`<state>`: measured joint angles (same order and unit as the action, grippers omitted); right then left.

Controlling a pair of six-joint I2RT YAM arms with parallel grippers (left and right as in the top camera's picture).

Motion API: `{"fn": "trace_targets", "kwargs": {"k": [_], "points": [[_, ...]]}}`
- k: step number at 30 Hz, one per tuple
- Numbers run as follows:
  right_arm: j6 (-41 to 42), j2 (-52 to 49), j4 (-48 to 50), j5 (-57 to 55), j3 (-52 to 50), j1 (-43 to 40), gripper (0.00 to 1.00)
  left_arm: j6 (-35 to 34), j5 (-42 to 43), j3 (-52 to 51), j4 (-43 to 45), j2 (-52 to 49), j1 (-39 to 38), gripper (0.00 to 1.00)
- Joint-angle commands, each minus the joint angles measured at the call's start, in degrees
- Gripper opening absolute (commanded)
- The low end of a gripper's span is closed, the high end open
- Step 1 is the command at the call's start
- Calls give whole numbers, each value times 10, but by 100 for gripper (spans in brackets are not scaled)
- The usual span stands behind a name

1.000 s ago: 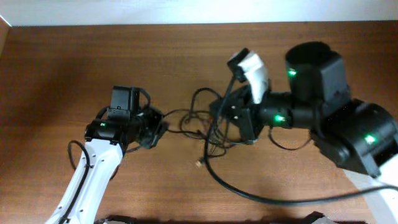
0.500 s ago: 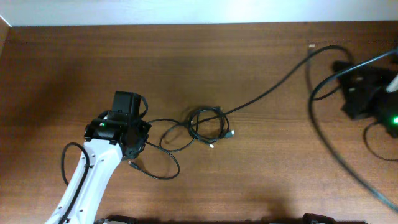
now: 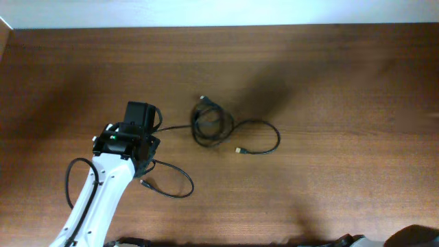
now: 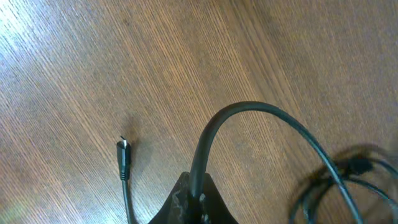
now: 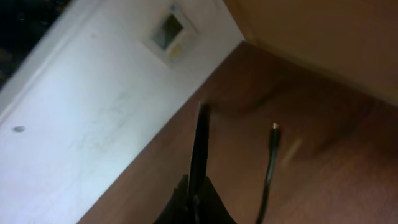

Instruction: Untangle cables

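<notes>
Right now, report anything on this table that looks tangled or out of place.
A knot of cables lies bunched on the table, one strand running to the left fingers, shut on it. The right fingers are shut on a separate cable held far aside by the wall, a plug end beside it.

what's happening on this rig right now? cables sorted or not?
Not yet. The left gripper, jaws shut, pinches one black cable that runs to the knot lying on the table. A loose plug end trails to the right of the knot. The right gripper is out of the overhead view, jaws shut on another cable that looks free of the knot.
</notes>
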<state>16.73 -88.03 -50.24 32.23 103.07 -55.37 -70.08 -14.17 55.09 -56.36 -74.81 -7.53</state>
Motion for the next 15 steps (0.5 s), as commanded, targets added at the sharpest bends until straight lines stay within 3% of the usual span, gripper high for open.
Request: {"fn": "trace_targets", "kwargs": {"k": [1, 3, 7, 11, 15], "points": [[0, -43, 9, 0, 8, -2, 4, 15, 27, 3, -1, -4, 3, 0], [1, -67, 12, -38, 7, -2, 4, 57, 77, 3, 1, -4, 3, 0], [1, -91, 2, -70, 7, -1, 4, 68, 123, 3, 1, -4, 3, 0], [-41, -84, -9, 93, 8, 0, 4, 68, 125, 3, 11, -4, 3, 0], [-84, 12, 33, 66, 37, 28, 4, 103, 130, 3, 14, -4, 3, 0]]}}
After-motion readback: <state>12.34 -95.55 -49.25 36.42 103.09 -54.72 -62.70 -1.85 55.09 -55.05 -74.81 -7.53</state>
